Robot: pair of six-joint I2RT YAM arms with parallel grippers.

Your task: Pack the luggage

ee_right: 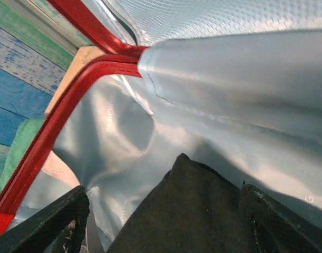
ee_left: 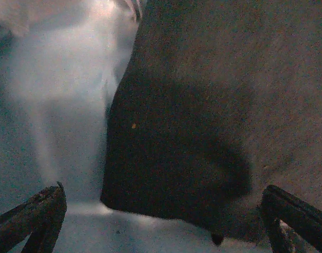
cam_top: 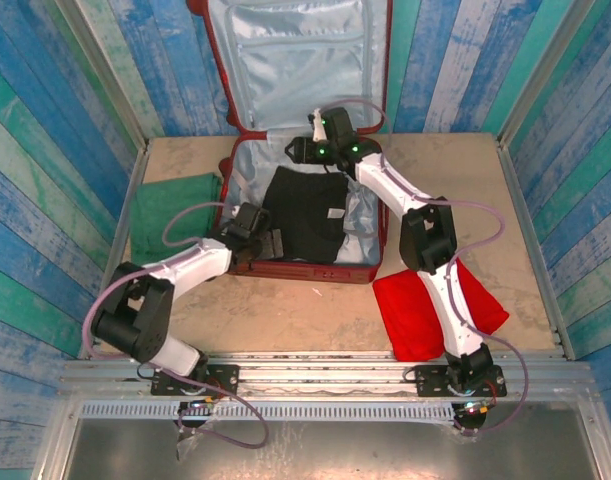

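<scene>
The desk (cam_top: pixel 285 310) carries the luggage (cam_top: pixel 295 60) at its far middle, a dark-red hard-shell suitcase lying open. Its base sits flat and its lid stands propped against the back wall. The long axis runs from the near edge toward the far wall, with the hinge across the far side of the base and the open mouth facing up. I judge the shells stiff and fairly heavy, likely to slide as 1 piece, while the pale lining (ee_left: pixel 71 105) is soft and slack. The lid's red rim (ee_right: pixel 71 100) looks like the sound place to take hold for closing. A folded black garment (cam_top: pixel 305 210) lies inside the base. A red cloth (cam_top: pixel 405 310) waits on the desk to the right and a green cloth (cam_top: pixel 170 210) to the left. The left gripper (cam_top: pixel 265 240) hangs at the base's near-left corner, its fingers (ee_left: pixel 39 216) spread wide over the garment's edge (ee_left: pixel 203 132), gripping nothing. The right gripper (cam_top: pixel 297 150) sits by the hinge, its fingers (ee_right: pixel 60 221) parted around a garment corner (ee_right: pixel 187 211), not pinching it.
</scene>
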